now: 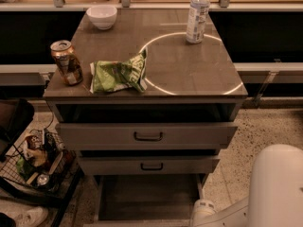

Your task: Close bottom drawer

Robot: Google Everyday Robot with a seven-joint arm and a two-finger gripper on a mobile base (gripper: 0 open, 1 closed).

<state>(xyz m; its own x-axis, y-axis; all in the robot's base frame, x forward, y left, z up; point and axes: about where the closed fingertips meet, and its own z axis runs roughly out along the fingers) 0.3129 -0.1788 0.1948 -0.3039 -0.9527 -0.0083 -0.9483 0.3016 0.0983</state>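
Observation:
The bottom drawer point(147, 197) of the grey cabinet stands pulled far out. Its plain tray lies open below the middle drawer point(149, 166), and its front and handle are cut off by the lower edge of the view. My white arm point(279, 188) comes in from the lower right. My gripper point(203, 211) is out of view; a white end of my arm shows at the drawer's right front corner, close beside the tray's right wall.
The top drawer point(147, 136) and the middle drawer stand slightly out. On the cabinet top are a can point(66, 63), a green chip bag point(118, 74), a white bowl point(102, 16) and a water bottle point(197, 14). A wire basket of clutter point(38, 162) stands on the floor at the left.

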